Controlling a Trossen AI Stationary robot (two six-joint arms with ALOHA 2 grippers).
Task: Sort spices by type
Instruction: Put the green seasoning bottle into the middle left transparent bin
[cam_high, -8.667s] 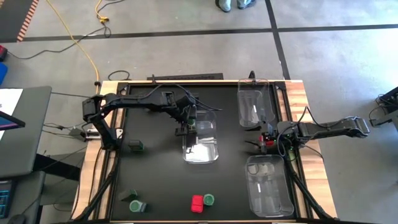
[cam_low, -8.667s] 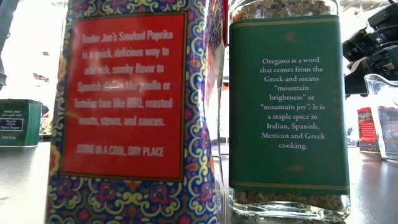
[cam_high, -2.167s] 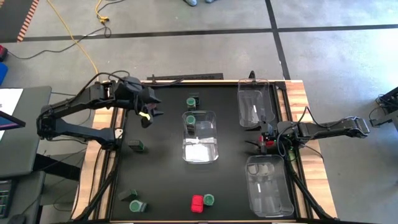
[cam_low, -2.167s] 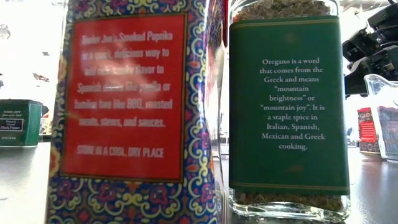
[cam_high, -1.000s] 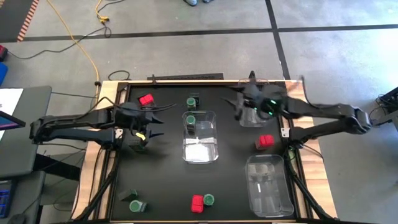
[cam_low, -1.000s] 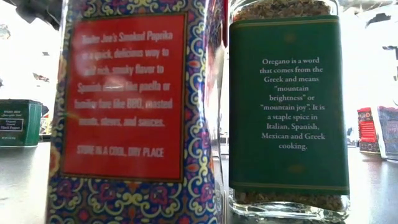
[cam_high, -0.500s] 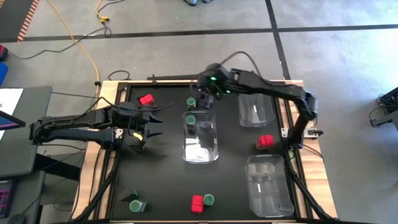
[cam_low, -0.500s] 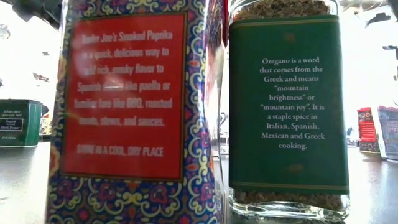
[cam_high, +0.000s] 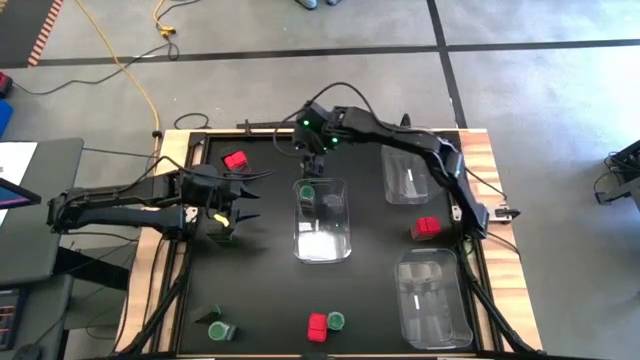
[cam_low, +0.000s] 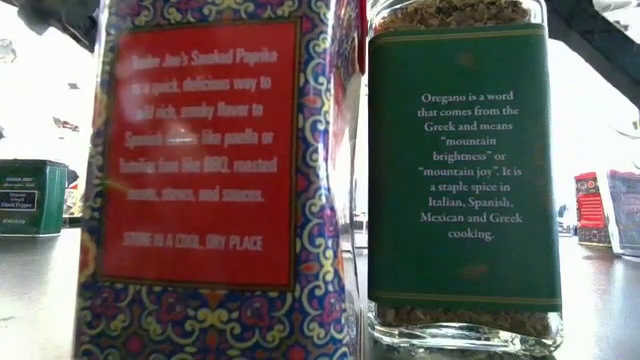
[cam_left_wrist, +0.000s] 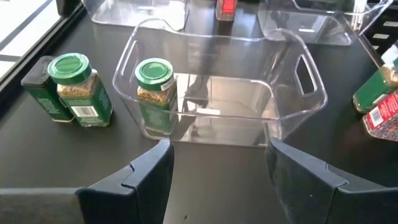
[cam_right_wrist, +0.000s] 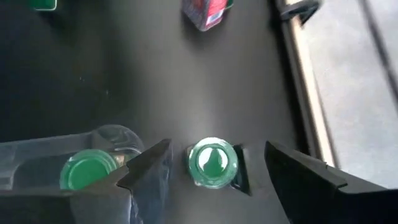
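My right gripper (cam_right_wrist: 214, 163) hangs, jaws apart, over the green-topped jar (cam_right_wrist: 212, 163) beyond the middle bin (cam_high: 322, 222), my left gripper (cam_high: 243, 200) open at its left.

Four cameras: one overhead, one at worktop level, one on each wrist.

The high view looks straight down on the whole worktop (cam_high: 260, 300) and the floor around it. The low view sits at surface height, pressed close against a paprika tin (cam_low: 215, 170) and an oregano jar (cam_low: 460, 170). The left wrist view faces the middle clear bin (cam_left_wrist: 217, 93) from nearby; the right wrist view looks steeply down at a green-topped jar (cam_right_wrist: 212, 163) beside that same bin's far end.
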